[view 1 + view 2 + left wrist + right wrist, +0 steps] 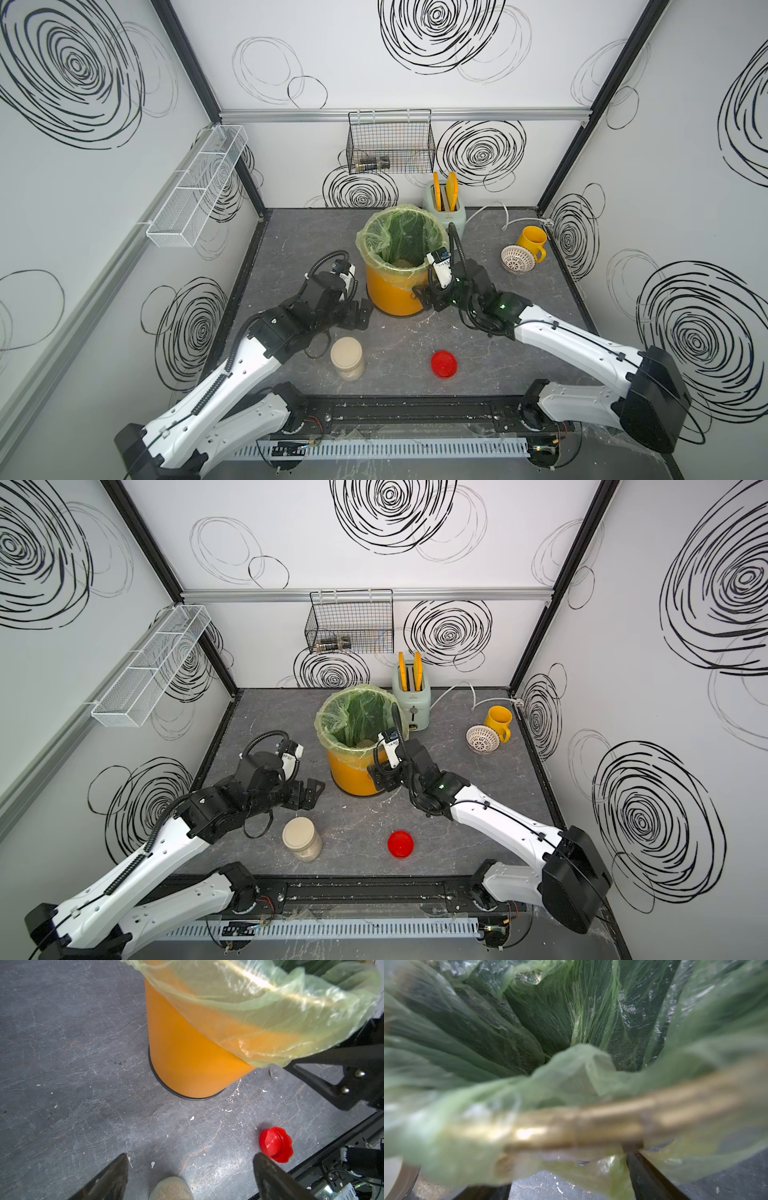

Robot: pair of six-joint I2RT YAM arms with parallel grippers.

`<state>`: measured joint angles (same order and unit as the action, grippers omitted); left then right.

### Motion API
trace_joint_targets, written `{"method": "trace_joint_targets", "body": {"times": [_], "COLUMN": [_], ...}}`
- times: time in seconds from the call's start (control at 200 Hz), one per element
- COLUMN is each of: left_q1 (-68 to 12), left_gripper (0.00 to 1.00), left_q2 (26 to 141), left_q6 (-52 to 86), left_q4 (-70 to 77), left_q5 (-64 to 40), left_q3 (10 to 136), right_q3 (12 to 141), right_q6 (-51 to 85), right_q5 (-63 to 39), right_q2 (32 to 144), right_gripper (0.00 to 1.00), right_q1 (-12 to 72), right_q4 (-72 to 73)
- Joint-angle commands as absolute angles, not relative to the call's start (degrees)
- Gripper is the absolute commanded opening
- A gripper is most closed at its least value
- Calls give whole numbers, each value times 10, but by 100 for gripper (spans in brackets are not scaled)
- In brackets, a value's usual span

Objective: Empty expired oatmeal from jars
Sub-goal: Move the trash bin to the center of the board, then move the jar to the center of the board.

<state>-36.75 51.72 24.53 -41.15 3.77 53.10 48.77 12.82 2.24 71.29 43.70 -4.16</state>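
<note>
A jar with a cream lid [348, 359] [302, 838] stands near the table's front, with oatmeal [352, 375] showing through its wall. It stands just in front of and below my left gripper [190, 1156], which hangs open and empty left of the orange bucket [390, 297]. A red lid [444, 364] [276, 1145] lies alone on the table. More oatmeal [401, 262] sits at the bottom of the bucket's green liner. My right gripper [422, 297] [566, 1169] is against the bucket's right side. A clear jar bottom [277, 1073] shows at its fingertips; the liner hides the grip.
A toaster [444, 203] stands behind the bucket. A yellow mug [532, 241] and a white slotted bowl [517, 259] are at the back right. A black wire basket [390, 143] and a white mesh shelf [195, 187] hang on the walls. Loose flakes [192, 1118] dot the table.
</note>
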Motion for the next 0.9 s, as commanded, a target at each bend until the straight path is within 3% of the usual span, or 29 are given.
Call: {"method": "trace_joint_targets", "body": {"times": [0.0, 0.245, 0.6, 0.895], "left_q1": [-370, -408, -523, -575], "left_gripper": [96, 96, 96, 96], "left_q2": [530, 539, 536, 552], "left_q6": [264, 303, 427, 487], "left_q4": [-429, -492, -574, -642], "left_q5": [50, 79, 118, 156], "left_q3": [555, 575, 540, 523], "right_q3": [523, 545, 454, 443], "right_q6": [109, 102, 118, 107], "right_q5": [2, -18, -30, -26], "right_q2": [727, 702, 535, 485], "right_gripper": [87, 100, 98, 98], "right_q1": [411, 403, 431, 432], "right_q4": [14, -21, -80, -96]}}
